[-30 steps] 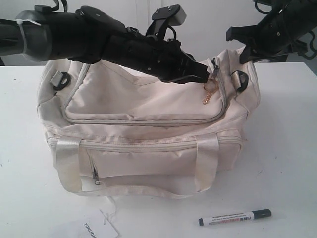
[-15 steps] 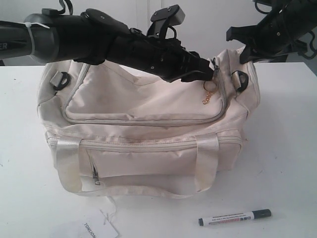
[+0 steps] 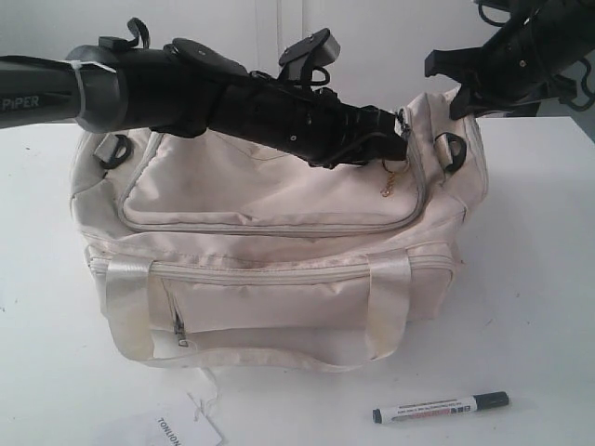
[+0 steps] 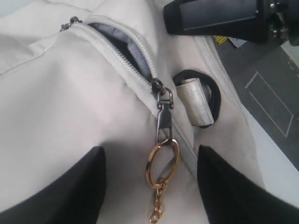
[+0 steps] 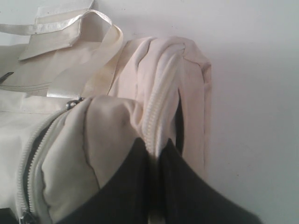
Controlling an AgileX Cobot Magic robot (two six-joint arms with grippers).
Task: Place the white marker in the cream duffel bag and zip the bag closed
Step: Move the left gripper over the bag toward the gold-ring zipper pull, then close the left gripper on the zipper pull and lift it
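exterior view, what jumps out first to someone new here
The big cream duffel bag fills the middle of the table, its top zip partly open. The left gripper reaches across it, open fingers either side of the gold ring. The white marker lies on the table in front, outside the bag.

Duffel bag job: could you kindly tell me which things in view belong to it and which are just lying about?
Belongs to the job:
duffel bag
marker
zip pull

Just lying about:
paper tag
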